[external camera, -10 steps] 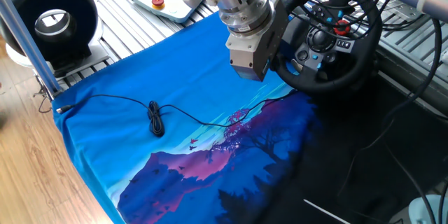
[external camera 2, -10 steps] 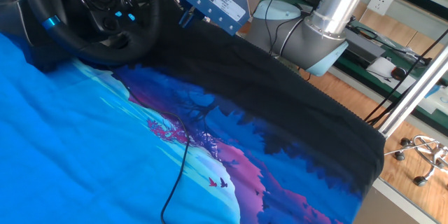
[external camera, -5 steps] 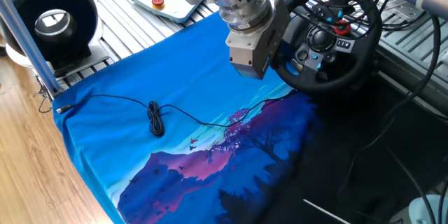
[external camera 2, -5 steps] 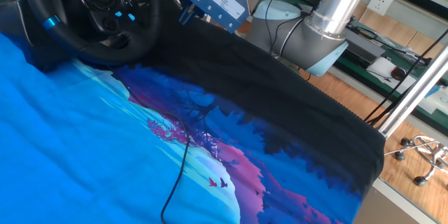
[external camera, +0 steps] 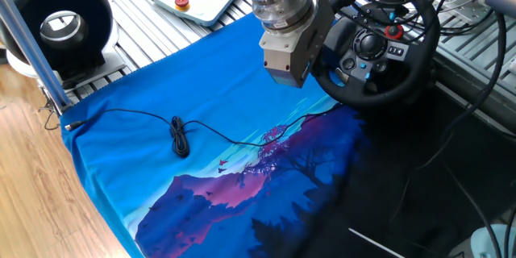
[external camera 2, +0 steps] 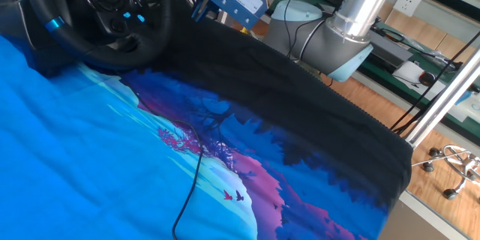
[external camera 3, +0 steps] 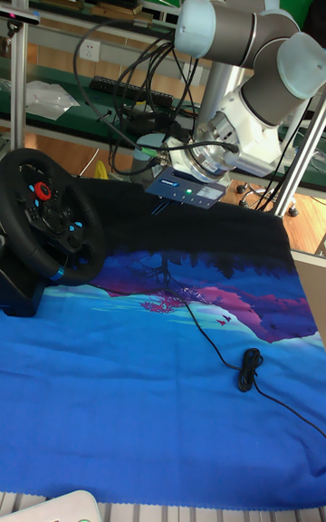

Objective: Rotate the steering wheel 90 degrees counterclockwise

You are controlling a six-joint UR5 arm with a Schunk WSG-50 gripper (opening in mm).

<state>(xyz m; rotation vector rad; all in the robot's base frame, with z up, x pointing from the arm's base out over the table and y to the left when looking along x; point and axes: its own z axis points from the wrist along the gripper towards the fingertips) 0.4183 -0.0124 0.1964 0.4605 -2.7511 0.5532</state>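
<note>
Your wheel (external camera 3: 47, 218) sits upright at the far left edge of the bench (external camera 3: 136, 395), pincer (external camera 3: 166, 207) hanging just right of its rim, not touching, can't tell how open it is, nothing visibly held, black cable (external camera 3: 246, 368) on the blue cloth (external camera 3: 109, 377).

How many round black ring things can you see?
2: the steering wheel at the far edge of the blue cloth, and a thick ring device off the cloth's corner. Others may be hidden.
</note>
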